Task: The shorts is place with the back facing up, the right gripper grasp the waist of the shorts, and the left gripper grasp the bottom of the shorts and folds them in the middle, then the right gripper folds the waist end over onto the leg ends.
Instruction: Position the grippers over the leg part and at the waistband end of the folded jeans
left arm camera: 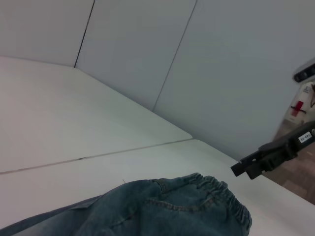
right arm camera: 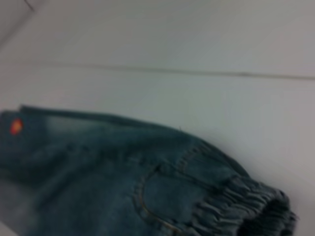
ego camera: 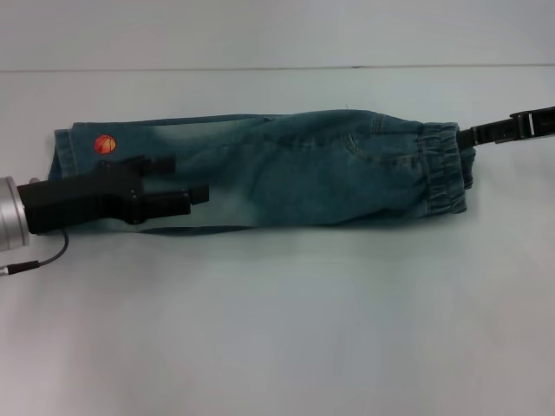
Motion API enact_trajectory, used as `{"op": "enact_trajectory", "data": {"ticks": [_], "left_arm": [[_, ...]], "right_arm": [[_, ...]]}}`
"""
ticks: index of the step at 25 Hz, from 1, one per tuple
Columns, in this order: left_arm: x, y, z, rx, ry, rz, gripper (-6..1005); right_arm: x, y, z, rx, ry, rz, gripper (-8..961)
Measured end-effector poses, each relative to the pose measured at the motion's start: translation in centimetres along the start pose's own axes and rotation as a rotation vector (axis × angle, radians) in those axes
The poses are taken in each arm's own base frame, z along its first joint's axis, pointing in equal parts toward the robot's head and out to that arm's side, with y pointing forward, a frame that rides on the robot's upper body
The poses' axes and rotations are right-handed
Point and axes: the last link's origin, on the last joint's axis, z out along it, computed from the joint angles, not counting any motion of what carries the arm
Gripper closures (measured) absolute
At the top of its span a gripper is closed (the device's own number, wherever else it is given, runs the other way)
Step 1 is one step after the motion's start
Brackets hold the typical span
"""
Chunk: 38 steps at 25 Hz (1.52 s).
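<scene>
On the left, the left claw is above the leg ends of the shorts; its fingers are apart. The denim shorts lie flat on the white bench, already folded in the middle lengthwise, with a red patch near the leg end. On the right, the right claw is at the elastic waist, and its fingers are also apart.
</scene>
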Motion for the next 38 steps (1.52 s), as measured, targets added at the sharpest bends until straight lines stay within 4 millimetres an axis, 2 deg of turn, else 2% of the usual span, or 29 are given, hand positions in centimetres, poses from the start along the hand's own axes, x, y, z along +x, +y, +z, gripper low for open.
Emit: {"op": "enact_trajectory", "data": {"ticks": [8, 22, 30, 38], "left_arm": [[0.0, 0.2, 0.5, -0.011, -0.004, 0.014, 62], [-0.5, 0.2, 1.3, -0.004, -0.014, 0.018, 61], [-0.6, 0.4, 1.4, -0.006, -0.008, 0.013, 62], [-0.7, 0.3, 1.5, 0.002, -0.007, 0.011, 61]], "right_arm": [[-2.3, 1.0, 0.9, 0.126, 0.116, -0.026, 58], [-1.7, 2.2, 4.6, 0.153, 0.133, -0.063, 81], [-1.2, 2.5, 5.5, 0.143, 0.135, -0.066, 94], [-1.3, 2.9, 5.6, 0.125, 0.127, -0.079, 106]]}}
